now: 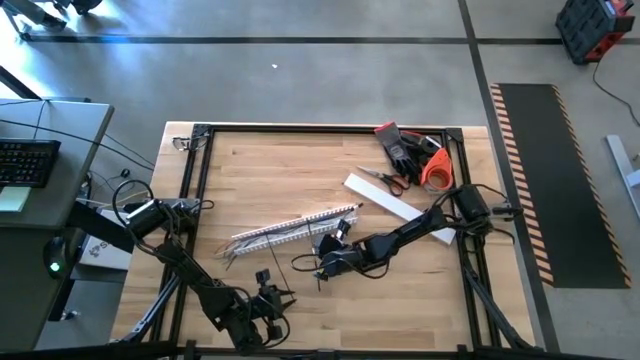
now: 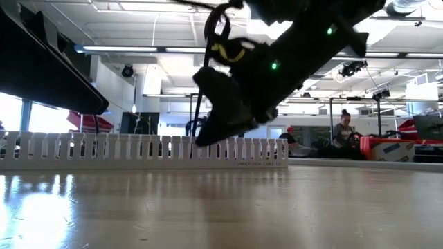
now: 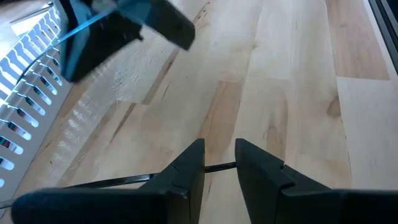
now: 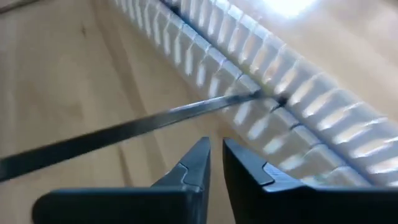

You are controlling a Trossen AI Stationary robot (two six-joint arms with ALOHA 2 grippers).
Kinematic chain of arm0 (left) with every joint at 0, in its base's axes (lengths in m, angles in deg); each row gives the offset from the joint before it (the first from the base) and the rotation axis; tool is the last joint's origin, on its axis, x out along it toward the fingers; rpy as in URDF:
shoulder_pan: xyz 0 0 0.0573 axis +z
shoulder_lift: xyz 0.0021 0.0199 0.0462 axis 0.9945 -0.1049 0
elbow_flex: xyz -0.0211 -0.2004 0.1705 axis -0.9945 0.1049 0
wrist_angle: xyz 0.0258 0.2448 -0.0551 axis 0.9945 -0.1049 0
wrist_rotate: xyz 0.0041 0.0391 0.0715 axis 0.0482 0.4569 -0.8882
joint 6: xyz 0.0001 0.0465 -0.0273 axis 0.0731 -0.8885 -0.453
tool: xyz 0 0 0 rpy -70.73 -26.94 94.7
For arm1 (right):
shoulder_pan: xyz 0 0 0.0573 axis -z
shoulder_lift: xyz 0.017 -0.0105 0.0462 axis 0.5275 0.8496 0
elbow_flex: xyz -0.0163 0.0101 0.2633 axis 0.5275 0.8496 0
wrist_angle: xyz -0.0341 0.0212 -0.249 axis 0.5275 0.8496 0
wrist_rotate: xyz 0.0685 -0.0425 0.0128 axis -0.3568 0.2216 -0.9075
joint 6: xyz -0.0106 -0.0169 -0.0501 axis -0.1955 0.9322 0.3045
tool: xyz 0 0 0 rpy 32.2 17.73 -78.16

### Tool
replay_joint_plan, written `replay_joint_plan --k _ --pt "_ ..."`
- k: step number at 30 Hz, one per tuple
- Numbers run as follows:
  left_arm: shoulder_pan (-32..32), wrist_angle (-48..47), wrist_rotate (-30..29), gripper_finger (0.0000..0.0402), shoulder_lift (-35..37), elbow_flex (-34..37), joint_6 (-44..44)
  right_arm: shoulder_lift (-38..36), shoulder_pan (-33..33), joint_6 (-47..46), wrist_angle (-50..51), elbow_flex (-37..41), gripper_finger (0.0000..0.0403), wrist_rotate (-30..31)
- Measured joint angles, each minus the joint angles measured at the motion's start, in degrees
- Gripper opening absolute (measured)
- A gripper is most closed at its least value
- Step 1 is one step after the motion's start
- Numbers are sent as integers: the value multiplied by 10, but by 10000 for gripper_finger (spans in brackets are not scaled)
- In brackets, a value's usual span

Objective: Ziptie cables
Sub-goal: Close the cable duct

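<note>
Right gripper [image 4: 214, 163]: jaws nearly together, a thin gap between the tips, nothing in them. A ziptie [image 4: 124, 132] lies free just ahead of the tips, its far end reaching the white slotted duct [image 4: 298, 118]. In the high view this gripper [image 1: 330, 262] sits mid-worktop, just near of the duct [image 1: 290, 226].

Left gripper [image 3: 219, 167]: jaws partly spread, a dark strip [image 3: 124, 181] crossing at their tips. They do not pinch it, only straddle it. This arm works at the near edge of the worktop [image 1: 260, 170], left of centre [image 1: 262, 300].

Progress, as a judgement: early. No closed loop of ziptie shows around anything, and no bundle looks tied. Threading, cinching and tightening all seem left to do.

Hard to make out in full: the cables themselves. Coloured wires show through the duct slots [image 3: 9, 142]; they run along inside it, and loose ends trail out at its left end. The low view is partly blocked by the arms [image 2: 277, 62]. Scissors [image 1: 385, 180], gloves and an orange item lie at the far right.
</note>
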State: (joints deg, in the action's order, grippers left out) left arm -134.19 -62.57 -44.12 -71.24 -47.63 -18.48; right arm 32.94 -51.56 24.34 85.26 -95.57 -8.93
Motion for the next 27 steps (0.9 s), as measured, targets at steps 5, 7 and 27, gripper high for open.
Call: replay_joint_plan --k 5,7,27 --pt "1 0 -1 71 0 0 0 -10 -25 38 -15 0 69 77" --pt "1 0 -1 71 0 0 0 -10 -35 51 -23 0 87 108" --pt "9 2 -13 71 0 0 -5 -9 -50 140 -90 0 21 122"
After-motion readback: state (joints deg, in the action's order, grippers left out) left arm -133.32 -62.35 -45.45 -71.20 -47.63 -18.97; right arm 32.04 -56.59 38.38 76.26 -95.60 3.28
